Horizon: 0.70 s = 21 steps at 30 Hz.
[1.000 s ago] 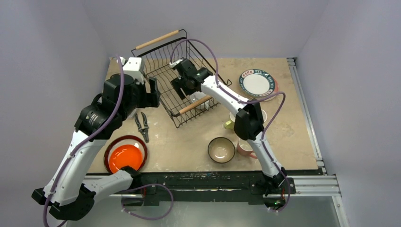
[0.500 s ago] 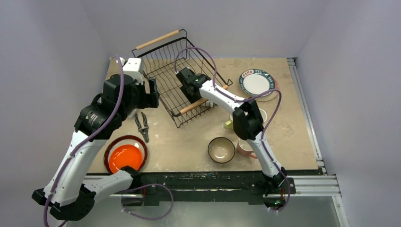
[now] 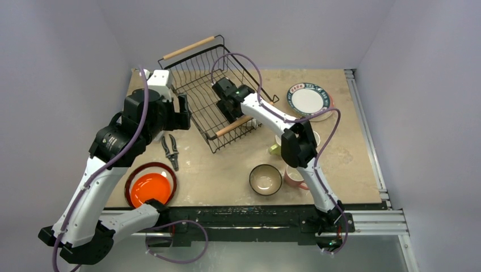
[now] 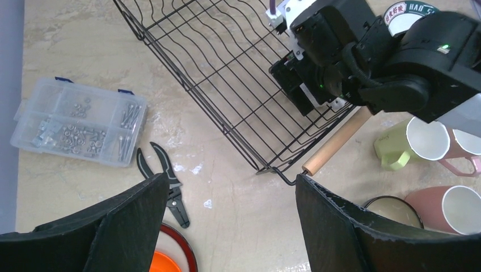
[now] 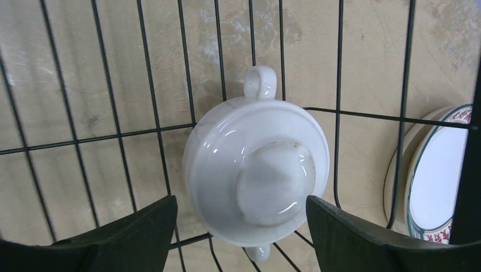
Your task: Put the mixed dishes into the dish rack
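The dish rack point(image 3: 198, 85) stands at the back centre, a wooden handle at each end. My right gripper point(image 3: 227, 105) reaches down into it, open. In the right wrist view its fingers flank the white two-handled cup point(image 5: 255, 175), which rests on the rack's wires, seemingly bottom-up; the right gripper point(image 5: 239, 205) does not touch it. My left gripper point(image 3: 184, 110) hovers open and empty left of the rack; the left wrist view point(image 4: 231, 187) shows table, part of the pliers and a plate's edge between its fingers. The orange plate point(image 3: 148, 188) lies in the dark red-rimmed plate point(image 3: 131, 177) at the front left.
A dark-rimmed bowl point(image 3: 265, 179), pink mug point(image 3: 295, 177) and yellow-green mug point(image 3: 274, 149) sit front right. Teal-rimmed plates point(image 3: 308, 99) are stacked back right. Black pliers point(image 3: 171, 151) lie left of the rack, and a clear screw box point(image 4: 79, 129) beyond them.
My right gripper has shifted a little toward the rack's near wooden handle and now covers the white cup in the top view. The left arm has not moved.
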Tool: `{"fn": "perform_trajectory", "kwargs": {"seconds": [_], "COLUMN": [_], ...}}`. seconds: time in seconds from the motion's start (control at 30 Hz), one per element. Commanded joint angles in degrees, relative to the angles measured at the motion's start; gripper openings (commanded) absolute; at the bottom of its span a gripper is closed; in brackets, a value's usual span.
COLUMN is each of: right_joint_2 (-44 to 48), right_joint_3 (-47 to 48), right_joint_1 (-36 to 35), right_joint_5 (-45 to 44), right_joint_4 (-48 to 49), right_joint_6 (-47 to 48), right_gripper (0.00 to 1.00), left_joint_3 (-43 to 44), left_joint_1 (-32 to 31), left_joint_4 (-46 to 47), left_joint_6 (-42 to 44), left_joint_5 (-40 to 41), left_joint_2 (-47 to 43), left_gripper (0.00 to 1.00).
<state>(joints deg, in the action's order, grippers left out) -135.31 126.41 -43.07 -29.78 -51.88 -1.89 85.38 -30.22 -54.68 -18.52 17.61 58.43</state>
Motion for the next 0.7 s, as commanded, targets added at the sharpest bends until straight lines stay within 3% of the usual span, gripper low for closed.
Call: {"fn": "perform_trajectory", "kwargs": {"seconds": [0.0, 0.13, 0.23, 0.53, 0.67], "right_joint_2": [7.2, 13.2, 19.7, 46.5, 56.3], "right_joint_3": [8.5, 10.6, 6.5, -21.0, -32.2], "right_joint_1": [-0.1, 0.0, -0.1, 0.0, -0.1], "right_joint_5": [5.0, 10.9, 14.5, 20.7, 25.3], "right_joint_4": [-1.8, -2.5, -2.4, 3.1, 4.8], "right_joint_6": [-3.0, -7.9, -11.4, -15.2, -18.4], "right_gripper": [0.84, 0.89, 0.90, 0.92, 0.92], "left_joint_3": [0.9, 1.7, -0.4, -14.0, -20.8], "left_joint_1": [0.5, 0.6, 0.5, 0.6, 0.5], "left_joint_4": [-1.0, -5.7, -8.1, -12.0, -11.8], "left_joint_6": [-3.2, -11.1, -16.6, -30.4, -33.3], "left_joint_5": [0.1, -0.6, -3.6, -10.0, -18.8], "left_joint_2": [-0.4, -0.9, -3.5, -15.6, -18.8], "left_gripper": [0.81, 0.81, 0.81, 0.82, 0.82]}}
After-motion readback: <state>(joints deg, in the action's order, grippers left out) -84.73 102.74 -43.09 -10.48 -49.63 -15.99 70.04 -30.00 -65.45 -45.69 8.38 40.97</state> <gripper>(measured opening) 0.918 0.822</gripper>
